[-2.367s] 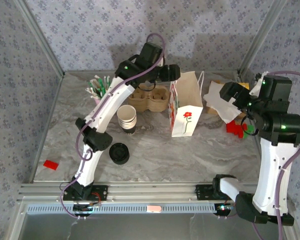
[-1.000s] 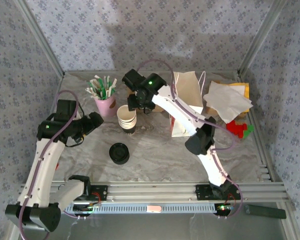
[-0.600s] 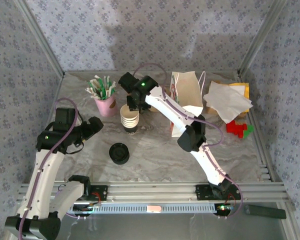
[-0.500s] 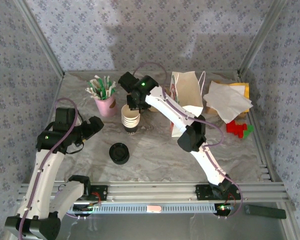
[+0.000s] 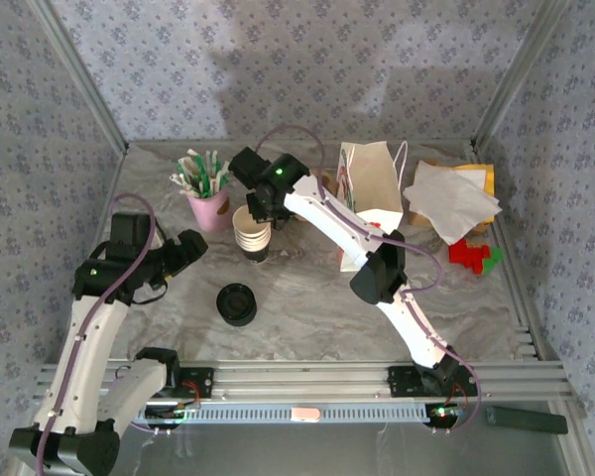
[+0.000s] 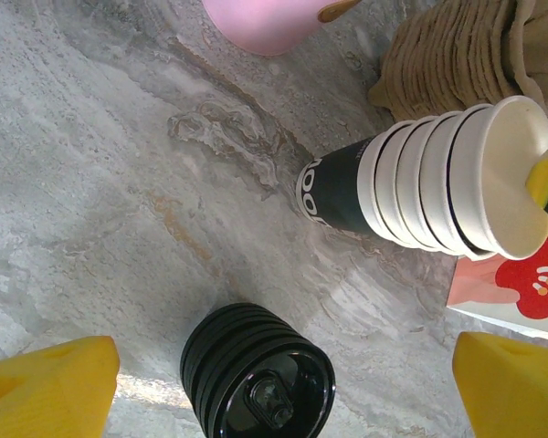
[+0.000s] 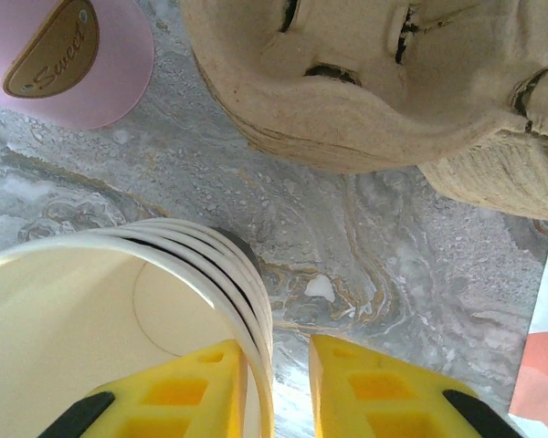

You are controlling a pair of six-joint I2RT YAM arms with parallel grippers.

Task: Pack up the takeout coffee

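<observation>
the right gripper point(image 7: 276, 351), which 1 second ago hung wider beside the cup stack point(image 5: 253, 233), now straddles the rim of the top cup point(image 7: 119, 319), 1 finger inside, 1 outside. its jaws are drawn close, but whether they pinch yet cannot be told. the left gripper point(image 5: 183, 250) waits spread wide near the lids point(image 5: 237, 302). a cup looks about to be pulled free; where a lidded coffee stands cannot be told.

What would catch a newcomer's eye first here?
The right gripper reaches across to the stack of lidless white cups at mid-table, its fingers straddling the top rim. Toward the front left, the left gripper hangs open near a pile of black lids.
</observation>
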